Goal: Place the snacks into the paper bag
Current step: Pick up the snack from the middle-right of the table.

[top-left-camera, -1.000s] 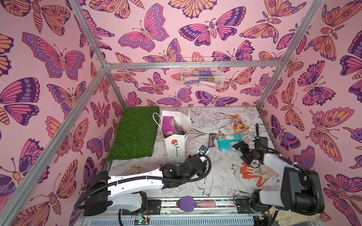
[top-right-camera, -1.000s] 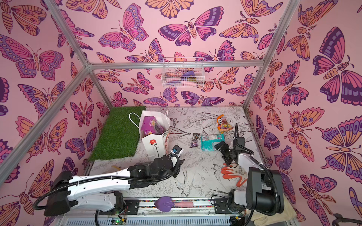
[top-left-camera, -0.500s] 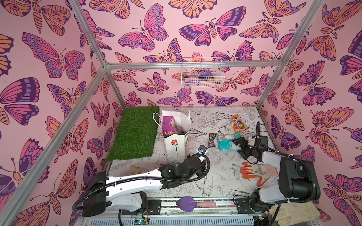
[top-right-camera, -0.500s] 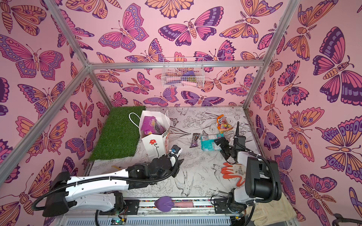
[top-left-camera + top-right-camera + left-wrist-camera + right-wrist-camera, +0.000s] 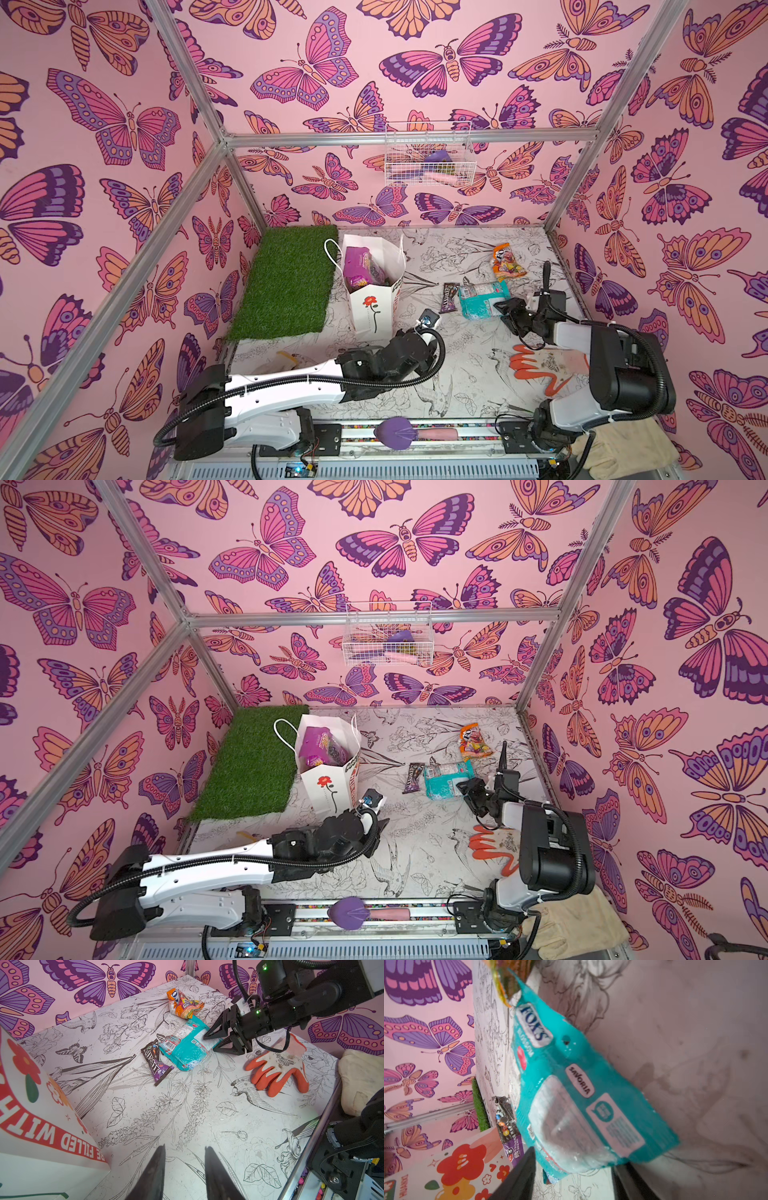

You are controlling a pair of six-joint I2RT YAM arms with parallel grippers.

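Teal packet [image 5: 185,1047] flat on desk [image 5: 457,374], well apart from paper bag [image 5: 374,309], now straddled at one end by right gripper [image 5: 210,1044], just moved in and narrowing; firm pinch not confirmable. Left gripper [image 5: 185,1147] parted, empty, near paper bag. Lift likely next.

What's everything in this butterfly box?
grass mat: one, green, back-left
paper bag: one, white with red flower, upright beside mat
purple packet: one, purple, inside bag
teal packet: one, teal, right of bag
brown wrapper: one, brown-purple, beside teal packet
orange packet: one, orange, behind teal packet
work glove: one, orange-white, front-right
cream glove: one, cream, front-right edge
wire basket: one, white, back wall
purple tool: one, purple-pink, front rail
left gripper: one, black, open, near bag
right gripper: one, black, jaws astride teal packet's end
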